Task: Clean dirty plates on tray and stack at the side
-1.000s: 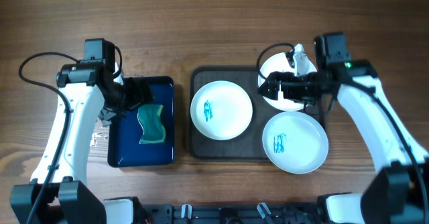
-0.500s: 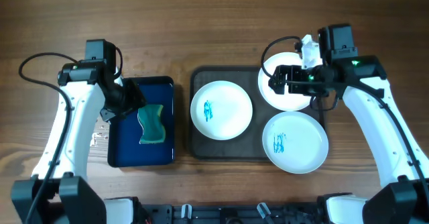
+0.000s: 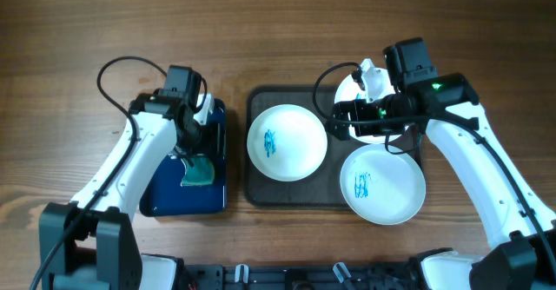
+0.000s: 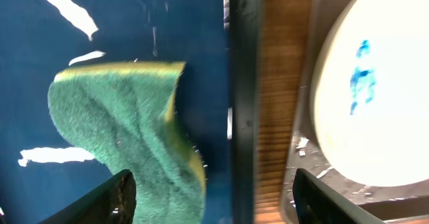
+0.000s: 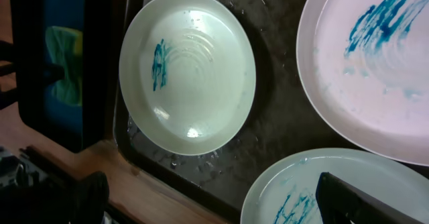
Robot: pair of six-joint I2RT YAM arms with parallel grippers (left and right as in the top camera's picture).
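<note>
Three white plates with blue smears sit on the dark tray [image 3: 256, 194]: one at the left [image 3: 287, 142], one at the front right [image 3: 382, 184], and one at the back right [image 3: 352, 88], partly hidden by my right arm. A green sponge [image 3: 198, 170] lies in the blue tray [image 3: 174, 199]. My left gripper [image 3: 196, 141] is open, just above the sponge [image 4: 127, 130], with its fingers [image 4: 221, 200] straddling the sponge's edge and the tray rim. My right gripper [image 3: 346, 118] is open and empty over the dark tray. Its view [image 5: 221, 197] shows all three plates: the left [image 5: 188, 70], the back right [image 5: 375, 70] and the front right [image 5: 301, 190].
The blue tray [image 4: 100, 36] stands just left of the dark tray, with a narrow strip of wood [image 4: 278, 83] between them. Small shiny bits [image 3: 129, 179] lie on the table left of the blue tray. Black cables loop behind both arms.
My left arm has swung right, from the blue tray's left edge to above the sponge. My right gripper has shifted slightly left over the dark tray. Plates and sponge have not moved.
</note>
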